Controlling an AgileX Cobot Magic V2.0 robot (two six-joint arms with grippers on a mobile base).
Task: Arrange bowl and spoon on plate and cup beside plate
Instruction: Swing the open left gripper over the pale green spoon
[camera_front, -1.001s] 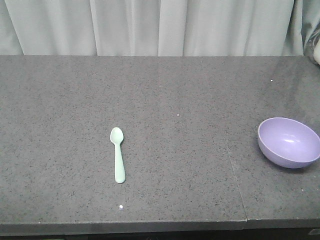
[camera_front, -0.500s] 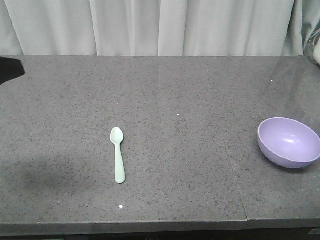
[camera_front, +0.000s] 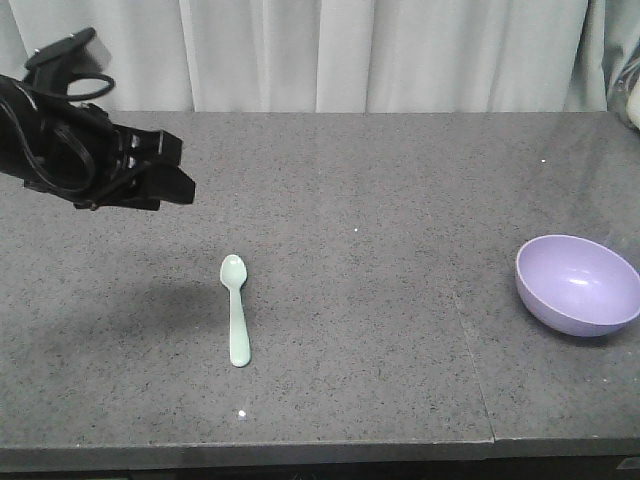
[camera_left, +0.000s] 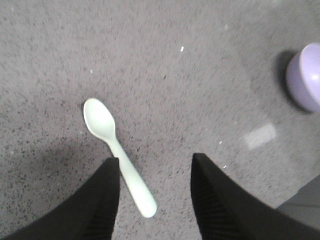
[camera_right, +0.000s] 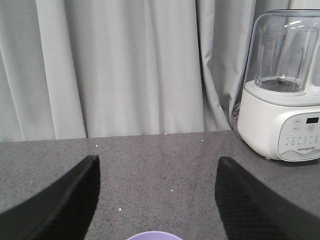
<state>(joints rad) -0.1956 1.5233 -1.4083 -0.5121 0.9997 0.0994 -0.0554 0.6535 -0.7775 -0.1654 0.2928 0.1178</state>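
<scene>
Spoon (camera_front: 237, 312) plain; blender (camera_right: 267, 120) panel lettering apparently illegible.

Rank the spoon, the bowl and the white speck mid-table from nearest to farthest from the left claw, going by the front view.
1. The spoon, lying left of centre, just below and right of the left claw.
2. The white speck, mid-table, right of the spoon.
3. The bowl, at the far right of the table.
</scene>
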